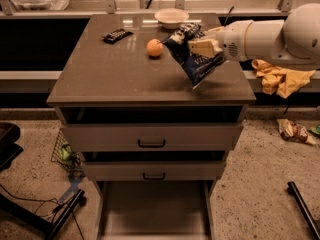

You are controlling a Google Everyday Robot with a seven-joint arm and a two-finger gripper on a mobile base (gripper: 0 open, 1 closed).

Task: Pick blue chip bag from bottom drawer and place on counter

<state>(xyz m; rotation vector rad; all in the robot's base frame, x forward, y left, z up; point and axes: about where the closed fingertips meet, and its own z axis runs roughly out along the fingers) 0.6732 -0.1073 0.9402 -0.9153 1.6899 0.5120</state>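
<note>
My gripper [201, 47] is opening on the blue chip bag [196, 59], a crumpled dark-blue foil bag with white lettering. The bag hangs tilted above the right part of the counter [115, 74], its lower corner close to the surface. My white arm [272, 34] reaches in from the right. The bottom drawer [155, 214] is pulled out at the frame's bottom, and its floor is bare.
An orange [154, 47], a small black wrapped bar [117, 34] and a white bowl [172, 17] lie on the counter. The two upper drawers [151, 138] are slightly ajar. A yellow cloth [279, 78] hangs at right. A snack bag [294, 131] lies on the floor.
</note>
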